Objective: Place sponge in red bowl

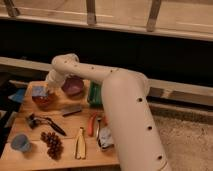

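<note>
**Cream arm, dotted with dark holes**

The arm (125,107) is a smooth, cream-white tube, thick and rounded, with small dark screw holes along its casing. It narrows to the tool (48,86) above the tabletop's far left

the gripper (48,87) is at the left of the frame, over the sponge (39,91). the sponge sits in the red bowl (44,99). another bowl (73,86) is just right.
</note>
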